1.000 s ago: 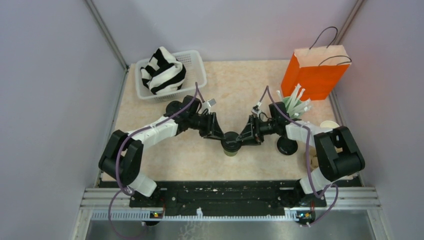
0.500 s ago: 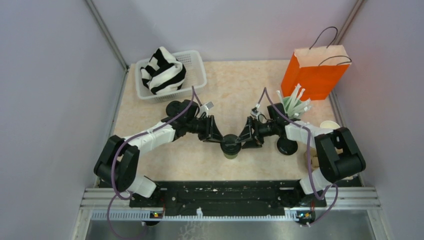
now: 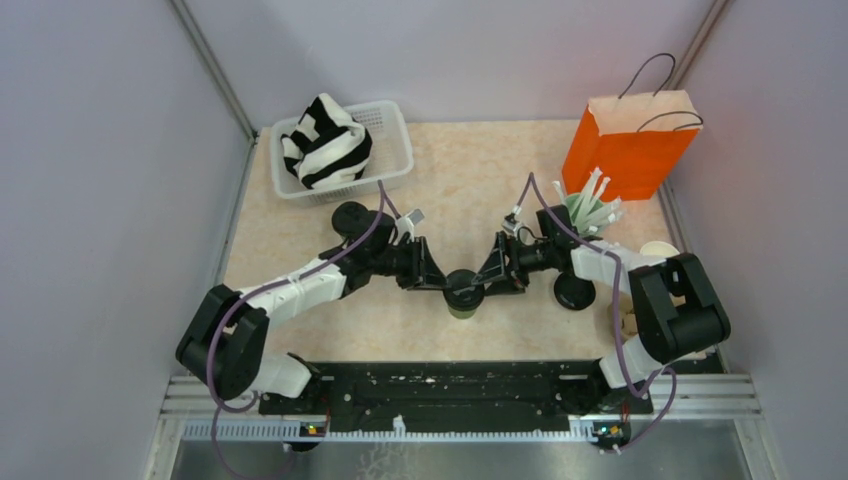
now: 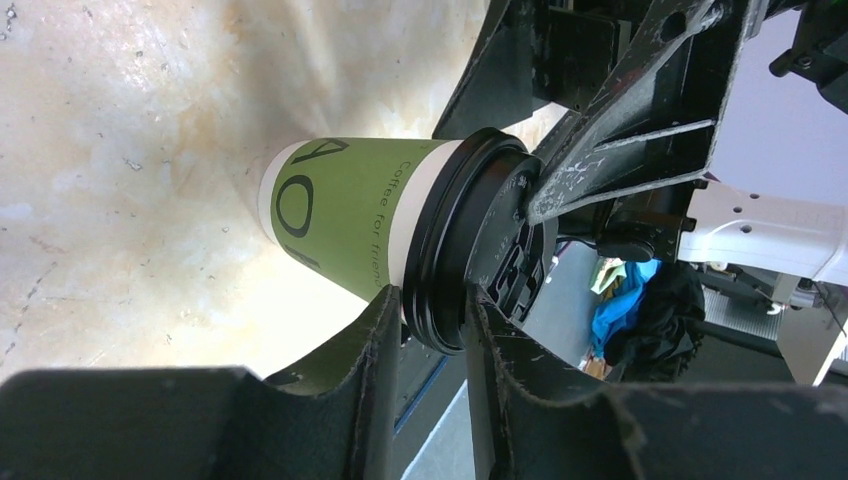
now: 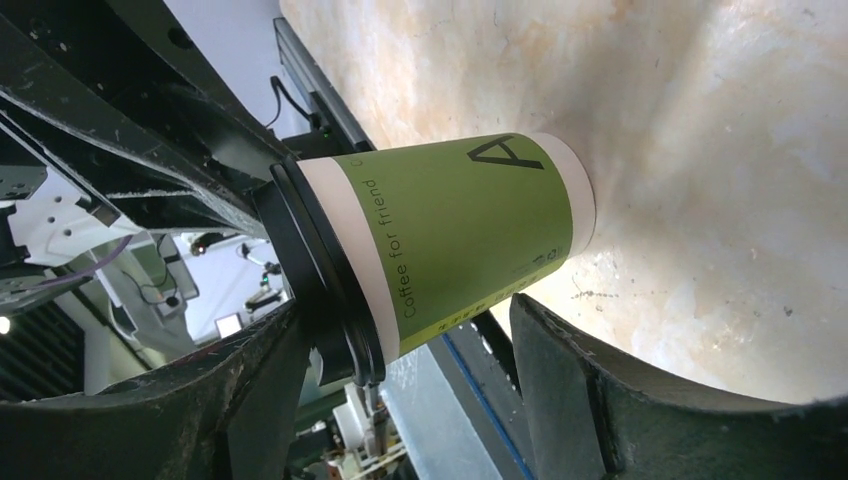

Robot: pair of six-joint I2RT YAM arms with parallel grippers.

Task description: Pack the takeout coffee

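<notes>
Left wrist: lid (image 4: 446, 250) between fingers (image 4: 368, 352)

Both arms reach inward, left gripper (image 4: 430, 303) pinched narrow, right gripper (image 5: 405, 322) spread wide.

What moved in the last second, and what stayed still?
The left arm swung its elbow back toward the near edge and out to its left. The left gripper stayed at the coffee cup, jaws pinching the rim of the lid. Nothing visibly got grabbed or dropped. The cup, the right gripper open around it, the basket, orange bag and straws stayed put.
</notes>
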